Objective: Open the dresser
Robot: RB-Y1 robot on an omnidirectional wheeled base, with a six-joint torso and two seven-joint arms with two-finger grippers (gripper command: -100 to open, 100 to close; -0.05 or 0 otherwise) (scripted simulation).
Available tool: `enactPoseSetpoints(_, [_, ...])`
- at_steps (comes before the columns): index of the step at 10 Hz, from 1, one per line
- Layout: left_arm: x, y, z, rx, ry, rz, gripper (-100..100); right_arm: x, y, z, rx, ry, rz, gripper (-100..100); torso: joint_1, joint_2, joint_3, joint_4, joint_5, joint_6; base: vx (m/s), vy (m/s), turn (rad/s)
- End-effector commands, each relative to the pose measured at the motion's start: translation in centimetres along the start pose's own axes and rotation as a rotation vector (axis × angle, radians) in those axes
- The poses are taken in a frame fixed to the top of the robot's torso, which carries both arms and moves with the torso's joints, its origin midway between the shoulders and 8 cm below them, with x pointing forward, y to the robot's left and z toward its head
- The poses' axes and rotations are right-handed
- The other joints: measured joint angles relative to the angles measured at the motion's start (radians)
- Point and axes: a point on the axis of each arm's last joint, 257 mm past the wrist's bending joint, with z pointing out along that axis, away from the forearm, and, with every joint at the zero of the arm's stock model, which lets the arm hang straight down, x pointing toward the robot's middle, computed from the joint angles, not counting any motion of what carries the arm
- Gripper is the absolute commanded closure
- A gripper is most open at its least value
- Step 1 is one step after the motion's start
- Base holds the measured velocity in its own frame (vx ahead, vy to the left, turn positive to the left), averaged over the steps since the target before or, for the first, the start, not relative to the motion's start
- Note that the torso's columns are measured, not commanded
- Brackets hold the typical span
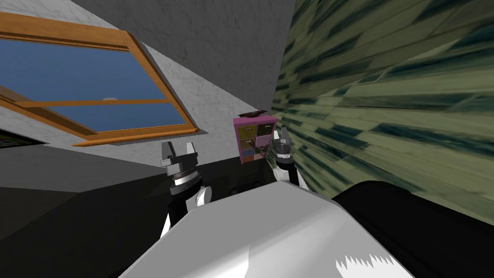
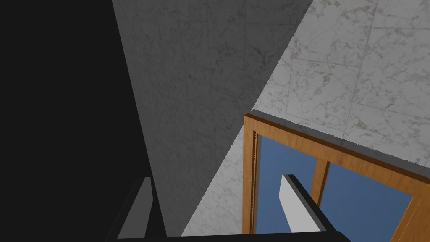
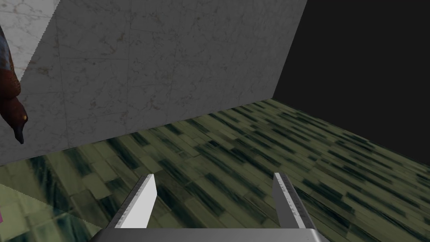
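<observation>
- We judge this the approach step: the pink dresser stands at our 12 o'clock, against the grey wall.
- Our right gripper hangs just beside the dresser at its 3 o'clock, fingers wide and empty, aimed past it at the green wall.
- Next, it should probably swing toward 9 o'clock onto a drawer front.
- The left gripper, wide and empty, sits well apart at the dresser's 9 o'clock. There is a green wall at 3 o'clock.

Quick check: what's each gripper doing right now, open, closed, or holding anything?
Left gripper: fingers open, holding nothing.
Right gripper: fingers open, holding nothing.
</observation>
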Motion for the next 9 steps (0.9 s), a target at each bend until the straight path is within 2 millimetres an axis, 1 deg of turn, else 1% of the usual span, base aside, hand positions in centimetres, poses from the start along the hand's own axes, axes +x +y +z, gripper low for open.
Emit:
enactPoseSetpoints(1, [0.0,0.0,0.0,0.000,0.000,0.000,0,0.0,0.0,0.0,0.000,0.000,0.000,0,0.000,0.074,-0.147,0.074,0.000,0.000,0.000,0.000,0.000])
enactPoseSetpoints(4, [0.0,0.0,0.0,0.000,0.000,0.000,0,0.0,0.0,0.0,0.000,0.000,0.000,0,0.000,0.296,-0.590,0.295,0.000,0.000,0.000,0.000,0.000])
enactPoseSetpoints(5, [0.0,0.0,0.0,0.000,0.000,0.000,0,0.3,-0.3,-0.2,-0.002,0.042,-0.072,-100,0.000,0.369,-0.738,0.369,0.000,0.000,0.039,0.014,-0.041])
enactPoseSetpoints(6, [0.0,0.0,0.0,0.000,0.000,0.000,0,0.4,-0.6,-0.2,-0.004,0.061,-0.119,-100,0.001,0.401,-0.808,0.402,0.000,0.000,0.067,0.033,-0.044])
enactPoseSetpoints(8, [0.0,0.0,0.0,-0.001,0.000,0.000,0,0.4,-1.2,-0.5,-0.009,0.098,-0.225,-100,0.001,0.412,-0.832,0.414,0.000,0.000,0.091,0.036,-0.041])
enactPoseSetpoints(9, [0.0,0.0,0.0,-0.001,0.000,0.000,0,0.4,-1.2,-0.5,-0.009,0.098,-0.239,-100,0.000,0.414,-0.833,0.415,0.000,0.000,0.065,0.030,-0.011])
